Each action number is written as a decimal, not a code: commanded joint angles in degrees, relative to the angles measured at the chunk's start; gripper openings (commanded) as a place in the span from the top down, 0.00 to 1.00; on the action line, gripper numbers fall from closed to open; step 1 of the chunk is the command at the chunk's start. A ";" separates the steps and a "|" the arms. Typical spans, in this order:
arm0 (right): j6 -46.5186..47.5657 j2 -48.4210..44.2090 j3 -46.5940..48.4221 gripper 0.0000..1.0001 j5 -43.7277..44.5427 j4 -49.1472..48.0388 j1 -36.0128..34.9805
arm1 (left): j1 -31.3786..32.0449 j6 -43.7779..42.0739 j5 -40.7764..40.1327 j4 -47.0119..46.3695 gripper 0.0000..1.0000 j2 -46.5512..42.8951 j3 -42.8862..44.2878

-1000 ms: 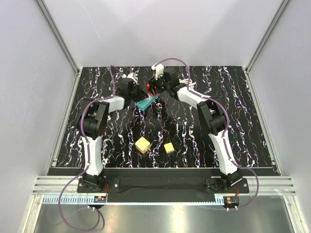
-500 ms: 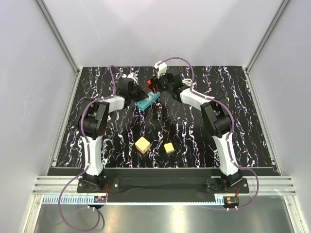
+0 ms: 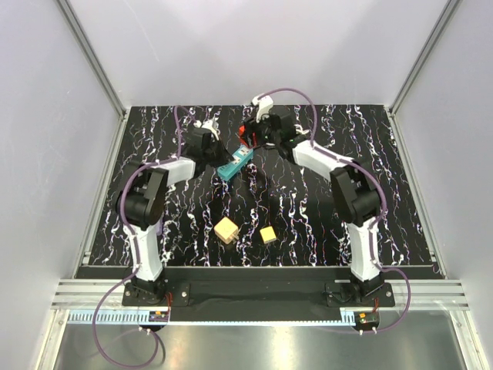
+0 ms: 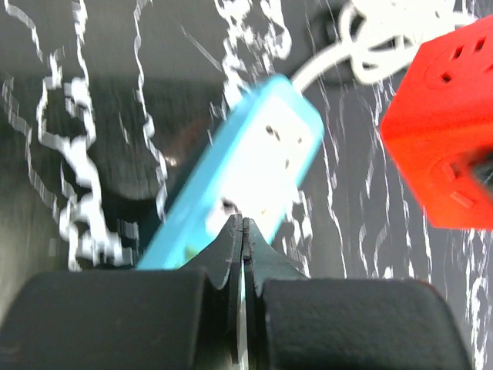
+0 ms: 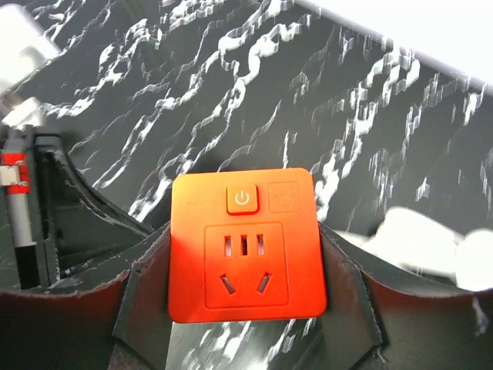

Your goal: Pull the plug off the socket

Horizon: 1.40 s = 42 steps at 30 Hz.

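The teal-blue power strip (image 3: 236, 163) lies slanted at the table's far middle; it also shows in the left wrist view (image 4: 246, 169). Its coiled white cord (image 4: 385, 38) runs off behind it. My left gripper (image 3: 209, 152) is shut, and its fingertips (image 4: 243, 231) rest at the strip's middle. My right gripper (image 3: 250, 136) is shut on the red cube plug (image 5: 245, 247), one finger on each side. The red cube (image 4: 443, 123) hangs apart from the strip, above and beyond its far end.
Two tan blocks (image 3: 226, 230) (image 3: 268, 234) lie on the black marbled table nearer the arm bases. White walls with metal rails stand round the table. Part of the left arm (image 5: 23, 200) shows at the left of the right wrist view.
My right gripper has drawn the red cube back and up, away from the strip's far end. The strip has shifted slightly right, with the left gripper still at its middle.
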State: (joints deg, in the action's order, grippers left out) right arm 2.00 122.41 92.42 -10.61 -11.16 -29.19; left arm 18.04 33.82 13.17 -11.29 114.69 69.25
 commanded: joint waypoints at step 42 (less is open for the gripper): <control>-21.86 -23.36 -25.54 0.91 -3.54 66.89 -2.53 | 10.43 3.71 6.69 23.42 0.81 -83.31 -39.11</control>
State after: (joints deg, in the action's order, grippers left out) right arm -18.39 98.48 64.86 -14.13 56.66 -30.02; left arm 27.99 37.10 19.90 11.49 32.67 30.24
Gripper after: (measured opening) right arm 0.685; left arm 0.184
